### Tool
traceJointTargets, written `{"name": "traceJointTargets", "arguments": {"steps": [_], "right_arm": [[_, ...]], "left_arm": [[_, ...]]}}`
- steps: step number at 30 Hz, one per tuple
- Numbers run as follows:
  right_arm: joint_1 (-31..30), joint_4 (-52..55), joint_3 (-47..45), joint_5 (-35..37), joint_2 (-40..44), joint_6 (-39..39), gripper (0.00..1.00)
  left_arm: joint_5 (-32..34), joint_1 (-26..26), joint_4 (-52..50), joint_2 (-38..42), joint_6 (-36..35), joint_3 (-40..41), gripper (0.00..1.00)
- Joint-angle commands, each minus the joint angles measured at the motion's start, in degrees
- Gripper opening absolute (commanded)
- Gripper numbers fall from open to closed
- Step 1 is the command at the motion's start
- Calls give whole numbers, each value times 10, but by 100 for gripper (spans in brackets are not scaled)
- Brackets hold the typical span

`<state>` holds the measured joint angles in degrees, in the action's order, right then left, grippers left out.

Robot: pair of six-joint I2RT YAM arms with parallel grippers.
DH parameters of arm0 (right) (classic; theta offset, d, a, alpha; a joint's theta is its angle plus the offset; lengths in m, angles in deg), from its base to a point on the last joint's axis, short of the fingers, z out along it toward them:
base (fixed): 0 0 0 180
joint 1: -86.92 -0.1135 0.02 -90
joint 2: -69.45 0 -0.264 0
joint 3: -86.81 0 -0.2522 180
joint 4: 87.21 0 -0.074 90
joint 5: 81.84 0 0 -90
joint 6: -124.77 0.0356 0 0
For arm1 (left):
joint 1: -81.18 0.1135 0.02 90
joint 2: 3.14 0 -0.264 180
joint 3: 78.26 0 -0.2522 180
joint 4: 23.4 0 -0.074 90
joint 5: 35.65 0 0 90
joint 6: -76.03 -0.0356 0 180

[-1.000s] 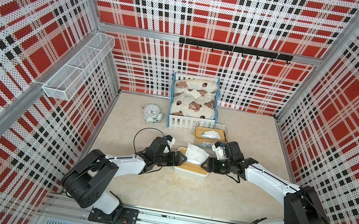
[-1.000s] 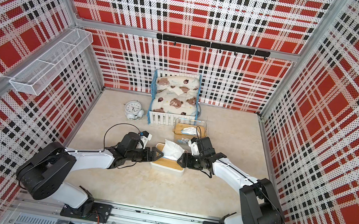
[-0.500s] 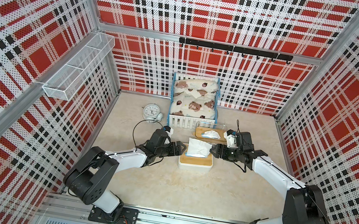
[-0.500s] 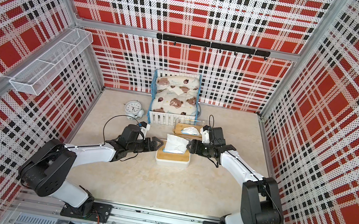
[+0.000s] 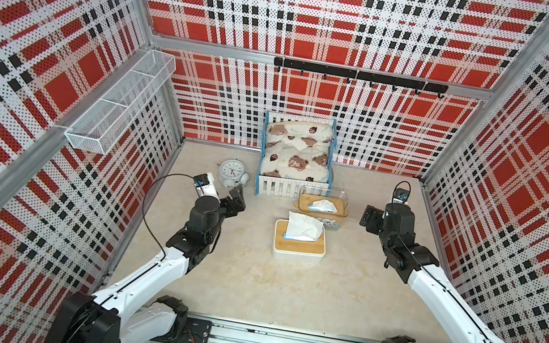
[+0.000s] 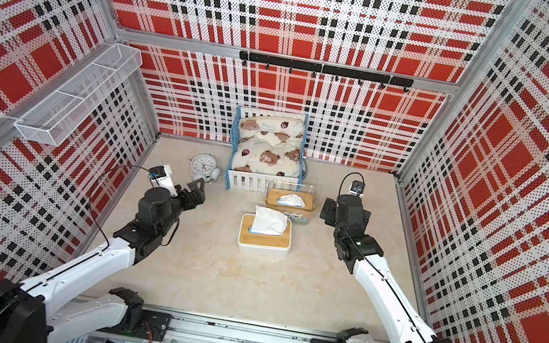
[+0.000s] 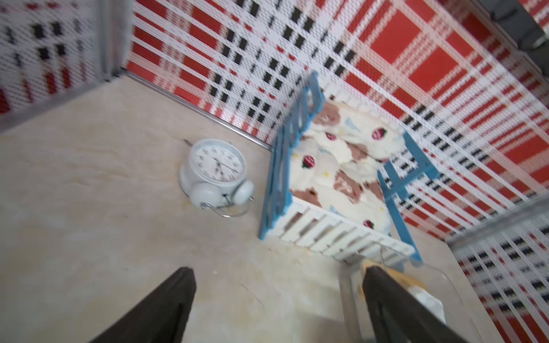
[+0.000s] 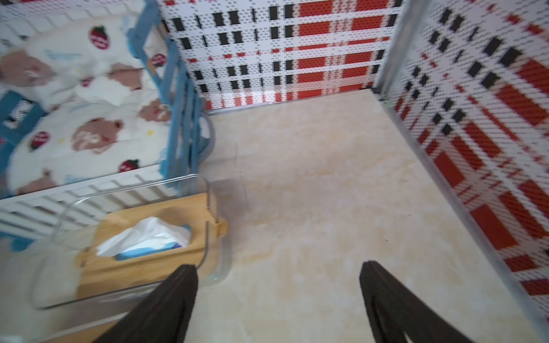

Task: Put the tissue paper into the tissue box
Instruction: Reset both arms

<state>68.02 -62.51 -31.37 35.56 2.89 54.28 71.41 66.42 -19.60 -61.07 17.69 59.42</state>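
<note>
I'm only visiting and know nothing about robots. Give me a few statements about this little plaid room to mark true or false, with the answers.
1. The left gripper and the right gripper are both open and hold nothing. True.
2. A white tissue sticks up through the wooden lid of the white tissue box. True.
3. The alarm clock lies on the doll bed. False: it is on the table, beside the bed.
4. The right gripper grips the clear tissue box. False: it is apart from that box.
</note>
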Motion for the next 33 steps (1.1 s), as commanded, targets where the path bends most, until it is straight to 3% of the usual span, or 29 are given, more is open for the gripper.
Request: {"name": "traceJointTargets", "arguments": {"steps": [1, 6, 9, 14, 18, 24, 33], "right_arm": [[4, -100, -50, 133, -8, -33, 96], [4, -264, -144, 184, -32, -97, 96], [3, -389, -198, 181, -54, -148, 99], [4, -538, -256, 150, -103, -198, 100], [7, -629, -279, 131, -147, -226, 100], [38, -679, -289, 44, -171, -220, 100], [151, -796, -328, -108, -233, -147, 100]], "left_arm": [[58, 55, 57, 23, -9, 32, 99], [92, 120, 102, 36, -49, 77, 99], [101, 133, 148, 8, -78, 99, 99], [71, 133, 229, -90, -175, 115, 99], [22, 138, 322, -151, -210, 136, 99], [-35, 145, 435, -211, -246, 138, 99], [-73, 148, 546, -302, -287, 138, 99]]}}
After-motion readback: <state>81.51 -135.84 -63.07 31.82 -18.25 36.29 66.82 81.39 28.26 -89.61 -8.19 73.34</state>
